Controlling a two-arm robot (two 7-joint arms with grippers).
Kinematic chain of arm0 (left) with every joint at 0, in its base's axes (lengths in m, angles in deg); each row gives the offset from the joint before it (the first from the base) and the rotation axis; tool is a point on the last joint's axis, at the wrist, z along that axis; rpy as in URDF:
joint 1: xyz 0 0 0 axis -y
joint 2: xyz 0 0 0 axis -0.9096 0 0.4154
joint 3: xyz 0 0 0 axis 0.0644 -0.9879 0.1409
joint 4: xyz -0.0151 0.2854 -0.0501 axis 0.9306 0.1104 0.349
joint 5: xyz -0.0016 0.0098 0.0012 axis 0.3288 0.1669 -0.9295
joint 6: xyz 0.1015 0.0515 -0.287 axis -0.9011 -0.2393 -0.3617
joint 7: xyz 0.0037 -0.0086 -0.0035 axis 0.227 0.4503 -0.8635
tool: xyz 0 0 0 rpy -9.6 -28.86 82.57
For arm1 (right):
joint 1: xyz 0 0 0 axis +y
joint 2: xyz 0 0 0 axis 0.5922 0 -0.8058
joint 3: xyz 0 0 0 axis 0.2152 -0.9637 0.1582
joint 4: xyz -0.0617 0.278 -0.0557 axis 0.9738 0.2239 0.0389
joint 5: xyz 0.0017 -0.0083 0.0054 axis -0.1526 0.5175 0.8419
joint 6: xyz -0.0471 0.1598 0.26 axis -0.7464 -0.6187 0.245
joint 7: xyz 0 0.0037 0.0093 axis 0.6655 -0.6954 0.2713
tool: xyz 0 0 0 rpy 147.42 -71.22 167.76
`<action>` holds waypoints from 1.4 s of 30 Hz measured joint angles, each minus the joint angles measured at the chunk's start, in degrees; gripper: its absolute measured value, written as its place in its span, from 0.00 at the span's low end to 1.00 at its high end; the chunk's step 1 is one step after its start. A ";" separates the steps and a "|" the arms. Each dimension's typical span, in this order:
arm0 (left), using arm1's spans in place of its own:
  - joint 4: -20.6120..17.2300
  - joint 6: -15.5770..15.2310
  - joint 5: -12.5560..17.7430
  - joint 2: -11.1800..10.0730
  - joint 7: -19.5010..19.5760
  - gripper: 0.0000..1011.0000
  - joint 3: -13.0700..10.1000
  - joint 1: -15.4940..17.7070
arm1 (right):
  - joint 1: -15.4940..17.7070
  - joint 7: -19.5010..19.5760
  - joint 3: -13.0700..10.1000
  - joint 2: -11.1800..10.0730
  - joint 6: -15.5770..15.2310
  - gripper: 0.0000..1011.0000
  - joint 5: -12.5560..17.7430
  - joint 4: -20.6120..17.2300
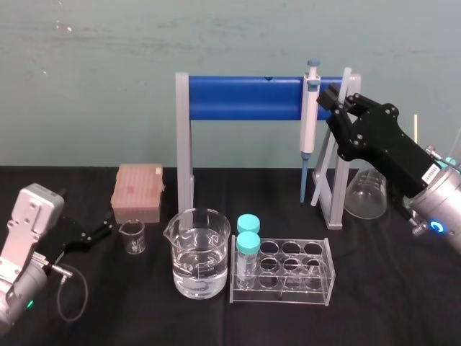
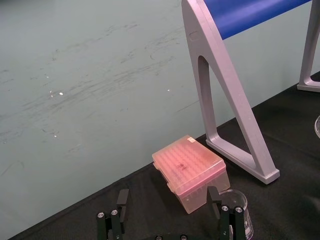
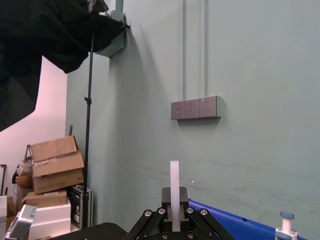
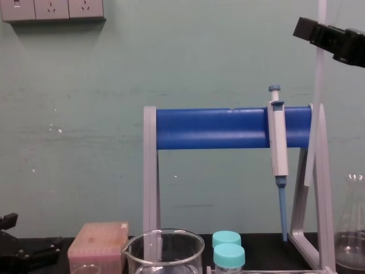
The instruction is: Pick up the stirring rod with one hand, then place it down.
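Translucent white and thin, the stirring rod (image 1: pixel 327 155) is pinched by the right gripper (image 1: pixel 338 101), which is raised at the right end of the blue-bar stand (image 1: pixel 245 99), just beside the hanging pipette (image 1: pixel 310 115). The head view gives the rod's whole slant: the upper end stands above the fingers and the lower end comes down near the stand's right foot. The chest view looks from low in front, and there the rod (image 4: pixel 317 74) passes down from the gripper (image 4: pixel 319 31) and its lower end appears to hang above the black table (image 1: pixel 403 288), not touching it. The right wrist view gives the grip closely: the rod (image 3: pixel 174 185) stands upright between the two fingers of the gripper (image 3: pixel 174 222), which are pressed on it, and its flat top sticks out beyond them. The left gripper (image 1: pixel 106 231) rests low at the table's left side, near the small beaker (image 1: pixel 132 236). In the left wrist view its fingers (image 2: pixel 122 200) are spread apart with nothing between them, and the pink tip box (image 2: pixel 192 170) lies just beyond.
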 joint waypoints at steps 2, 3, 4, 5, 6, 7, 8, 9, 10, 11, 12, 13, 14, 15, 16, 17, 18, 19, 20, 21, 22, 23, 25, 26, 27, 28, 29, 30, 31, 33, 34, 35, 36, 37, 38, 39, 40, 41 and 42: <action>0.00 0.00 0.00 0.00 0.00 0.99 0.00 0.00 | -0.14 -0.04 0.09 0.08 0.00 0.07 0.00 0.17; 0.00 0.00 0.00 0.00 0.00 0.99 0.01 0.00 | -0.22 -0.06 0.16 0.12 0.00 0.07 0.00 0.26; 0.00 0.00 0.00 0.00 0.00 0.99 0.00 0.00 | -0.26 -0.06 0.18 0.13 -0.01 0.07 0.00 0.32; 0.00 0.00 0.00 0.00 0.00 0.99 0.00 0.00 | -0.31 -0.07 0.21 0.14 -0.01 0.07 0.00 0.36; 0.00 0.00 0.00 0.00 0.00 0.99 0.00 0.00 | -0.40 -0.08 0.24 0.15 -0.03 0.07 0.00 0.45; 0.00 0.00 0.00 0.00 0.00 0.99 0.00 0.01 | -0.41 -0.09 0.26 0.16 -0.04 0.07 0.00 0.49; 0.00 0.00 0.00 0.00 0.00 0.99 0.01 0.00 | -0.43 -0.10 0.30 0.17 -0.07 0.07 0.00 0.55; 0.00 0.00 0.00 0.00 0.00 0.99 0.00 0.00 | -0.43 -0.10 0.30 0.17 -0.07 0.07 0.00 0.55; 0.00 0.00 0.00 0.00 0.00 0.99 0.00 0.00 | -0.46 -0.11 0.33 0.16 -0.16 0.07 0.00 0.57; 0.00 0.00 0.00 0.00 0.00 0.99 0.00 0.00 | -0.46 -0.12 0.34 0.15 -0.19 0.07 0.01 0.58; 0.00 0.00 0.00 0.00 0.00 0.99 0.00 0.00 | -0.48 -0.13 0.36 0.14 -0.23 0.07 0.02 0.60; 0.00 0.00 0.00 0.00 0.00 0.99 0.00 0.00 | -0.48 -0.13 0.37 0.13 -0.24 0.07 0.03 0.60; 0.00 0.00 0.00 0.00 0.00 0.99 0.01 0.00 | -0.48 -0.14 0.37 0.12 -0.25 0.07 0.04 0.61; 0.00 0.00 0.00 0.00 0.00 0.99 0.01 0.00 | -0.48 -0.17 0.37 0.09 -0.24 0.07 0.06 0.66; 0.00 0.00 0.00 0.00 0.00 0.99 0.00 0.00 | -0.48 -0.20 0.37 0.08 -0.24 0.07 0.07 0.69; 0.00 0.00 0.00 0.00 0.00 0.99 0.00 0.00 | -0.48 -0.21 0.37 0.07 -0.24 0.07 0.08 0.70; 0.00 0.00 0.00 0.00 0.00 0.99 0.00 0.00 | -0.47 -0.24 0.37 0.05 -0.25 0.07 0.10 0.72; 0.00 0.00 0.00 0.00 0.00 0.99 0.01 0.00 | -0.46 -0.25 0.37 0.03 -0.24 0.07 0.11 0.73; 0.00 0.00 0.00 0.00 0.00 0.99 0.00 0.00 | -0.46 -0.26 0.37 0.02 -0.25 0.07 0.12 0.72; 0.00 0.00 0.00 0.00 0.00 0.99 0.00 0.00 | -0.45 -0.28 0.37 0.00 -0.25 0.07 0.14 0.73; 0.00 0.00 0.00 0.00 0.00 0.99 0.00 0.00 | -0.45 -0.28 0.37 0.00 -0.25 0.07 0.14 0.73; 0.00 0.00 0.00 0.00 0.00 0.99 0.01 0.00 | -0.44 -0.31 0.37 -0.03 -0.25 0.07 0.20 0.73; 0.00 0.00 0.00 0.00 0.00 0.99 0.00 0.00 | -0.43 -0.37 0.36 -0.06 -0.25 0.07 0.29 0.74; 0.00 0.00 0.00 0.00 0.00 0.99 0.00 0.00 | -0.43 -0.41 0.36 -0.10 -0.25 0.07 0.35 0.76; 0.00 0.00 0.00 0.00 0.00 0.99 0.00 0.00 | -0.43 -0.42 0.35 -0.11 -0.25 0.07 0.38 0.76; 0.00 0.00 0.00 0.00 0.00 0.99 0.00 0.00 | -0.43 -0.44 0.35 -0.14 -0.25 0.07 0.41 0.78; 0.00 0.00 0.00 0.00 0.00 0.99 0.00 0.00 | -0.43 -0.45 0.35 -0.15 -0.25 0.07 0.42 0.78; 0.00 0.00 0.00 0.00 0.00 0.99 0.00 0.00 | -0.43 -0.46 0.35 -0.16 -0.25 0.07 0.44 0.79; 0.00 0.00 0.00 0.00 0.00 0.99 0.00 0.00 | -0.43 -0.48 0.34 -0.17 -0.25 0.07 0.45 0.80; 0.00 0.00 0.00 0.00 0.00 0.99 0.01 0.00 | -0.42 -0.56 0.34 -0.22 -0.25 0.07 0.48 0.81; 0.00 0.00 0.00 0.00 0.00 0.99 0.00 0.00 | -0.39 -0.60 0.36 -0.23 -0.24 0.07 0.49 0.82; 0.00 0.00 0.00 0.00 0.00 0.99 0.00 0.00 | -0.39 -0.60 0.36 -0.23 -0.24 0.07 0.49 0.82; 0.00 0.00 0.00 0.00 0.00 0.99 0.01 0.00 | -0.37 -0.68 0.40 -0.24 -0.22 0.07 0.51 0.83; 0.00 0.00 0.00 0.00 0.00 0.99 0.00 0.00 | -0.34 -0.80 0.42 -0.26 -0.20 0.07 0.54 0.84; 0.00 0.00 0.00 0.00 0.00 0.99 0.01 0.00 | -0.32 -0.86 0.44 -0.27 -0.18 0.07 0.56 0.84; 0.00 0.00 0.00 0.00 0.00 0.99 0.00 0.00 | -0.29 -0.91 0.45 -0.28 -0.15 0.07 0.60 0.84; 0.00 0.00 0.00 0.00 0.00 0.99 0.00 0.00 | -0.27 -1.06 0.48 -0.32 -0.03 0.07 0.71 0.86; 0.00 0.00 0.00 0.00 0.00 0.99 0.00 0.00 | -0.27 -1.06 0.48 -0.32 -0.03 0.07 0.71 0.86; 0.00 0.00 0.00 0.00 0.00 0.99 0.00 0.00 | -0.26 -1.34 0.53 -0.33 0.16 0.07 0.86 0.89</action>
